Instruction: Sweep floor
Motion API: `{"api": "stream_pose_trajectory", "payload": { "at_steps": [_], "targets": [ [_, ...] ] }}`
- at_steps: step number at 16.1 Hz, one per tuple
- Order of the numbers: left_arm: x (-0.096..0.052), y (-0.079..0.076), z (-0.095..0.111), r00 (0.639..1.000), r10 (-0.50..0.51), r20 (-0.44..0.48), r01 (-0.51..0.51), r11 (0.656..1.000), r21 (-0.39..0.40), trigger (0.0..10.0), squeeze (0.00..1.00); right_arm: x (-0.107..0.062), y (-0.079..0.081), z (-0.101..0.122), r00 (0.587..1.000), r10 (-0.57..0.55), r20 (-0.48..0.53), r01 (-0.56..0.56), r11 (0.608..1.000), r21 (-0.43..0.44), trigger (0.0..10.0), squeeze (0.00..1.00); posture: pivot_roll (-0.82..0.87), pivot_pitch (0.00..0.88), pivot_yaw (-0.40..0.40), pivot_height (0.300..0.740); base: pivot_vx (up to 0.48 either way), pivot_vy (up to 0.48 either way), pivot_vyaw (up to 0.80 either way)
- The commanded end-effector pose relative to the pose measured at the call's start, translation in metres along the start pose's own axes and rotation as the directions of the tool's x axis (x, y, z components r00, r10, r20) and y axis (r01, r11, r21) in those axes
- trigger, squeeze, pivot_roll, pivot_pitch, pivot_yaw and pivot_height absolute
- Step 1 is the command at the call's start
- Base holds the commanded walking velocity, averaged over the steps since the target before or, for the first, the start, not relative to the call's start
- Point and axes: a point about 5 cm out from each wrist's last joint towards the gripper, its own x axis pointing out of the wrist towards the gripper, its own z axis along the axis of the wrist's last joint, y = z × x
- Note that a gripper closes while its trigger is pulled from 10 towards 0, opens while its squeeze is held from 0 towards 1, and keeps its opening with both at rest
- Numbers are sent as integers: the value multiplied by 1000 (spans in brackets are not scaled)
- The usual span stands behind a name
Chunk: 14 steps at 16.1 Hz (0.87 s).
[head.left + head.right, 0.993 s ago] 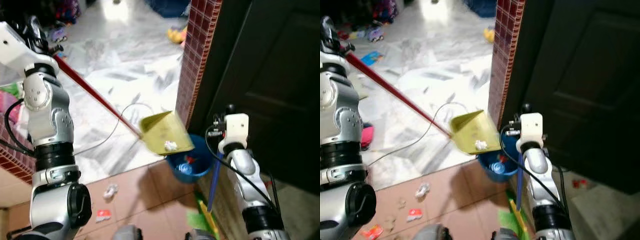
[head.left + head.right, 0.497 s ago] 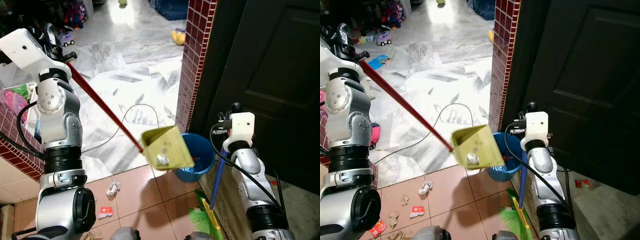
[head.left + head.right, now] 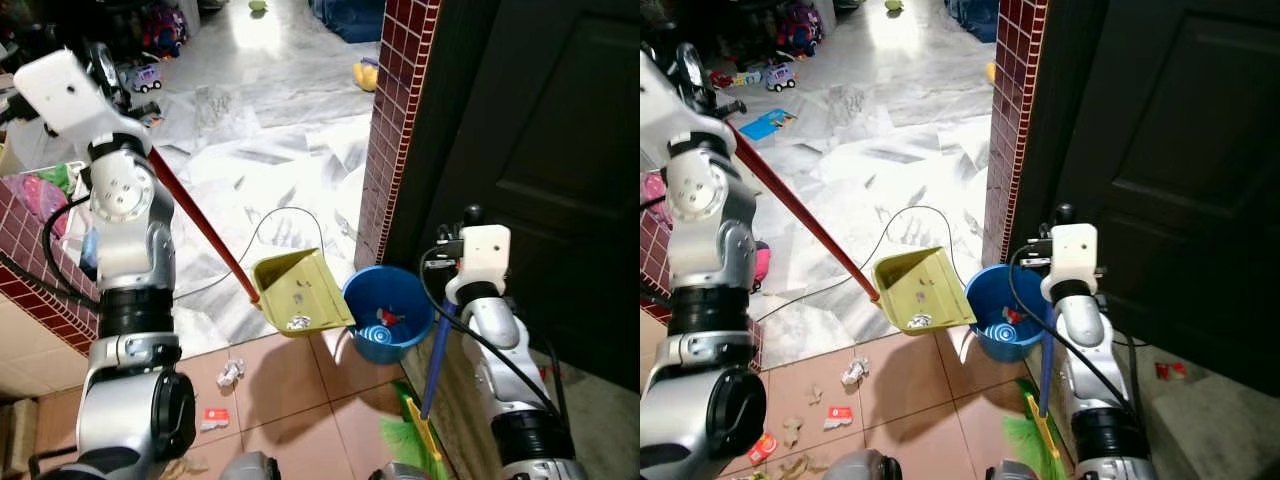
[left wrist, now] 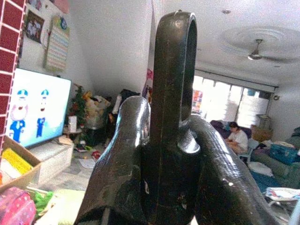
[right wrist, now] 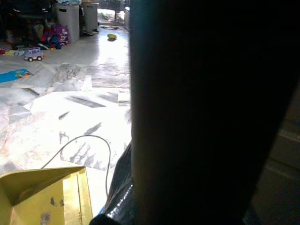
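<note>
Dustpan held beside the bucket, broom at the right arm.

Scraps (image 3: 229,373) lie on the tiled floor (image 3: 290,390) nearest. The green broom (image 3: 425,400) stands by the right arm; the right jaws (image 3: 465,215) grip its handle. The yellow dustpan (image 3: 296,292), holding litter, hangs just beside the blue bucket (image 3: 388,312). The left jaws (image 4: 164,159) are clamped on its red handle (image 3: 195,220). Toys (image 3: 145,75) lie far back.

No readable text, label, brand or number can be made out. The wall chart (image 4: 57,48) beside the television (image 4: 33,108) is too blurred to be read.
</note>
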Motion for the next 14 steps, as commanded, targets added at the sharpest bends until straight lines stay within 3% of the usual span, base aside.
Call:
{"api": "stream_pose_trajectory", "payload": {
  "at_steps": [1,4,10,12,14],
  "targets": [
    [8,-17,26,993,-22,117,26,999,-30,10000,0,0,4,4,1000,-5,23,5,1000,4,10000,0,-78,0,112,740,0,0,0],
    [10,-27,27,992,9,128,-9,1000,1,10000,0,-4,6,1,1000,-23,17,23,1000,21,10000,0,-73,0,138,740,0,0,0],
    [14,-55,24,994,12,106,-9,999,-35,10000,0,-5,11,0,998,-55,17,54,998,42,10000,0,-82,0,176,740,0,0,0],
    [9,-68,21,995,-16,97,20,999,-44,10000,0,-5,12,0,998,-60,20,59,997,44,10000,0,-87,0,179,740,0,0,0],
    [-6,-93,14,992,-87,95,91,995,-48,10000,0,-6,13,1,998,-65,25,64,997,46,10000,0,-96,0,184,740,0,0,0]
  ]
}}
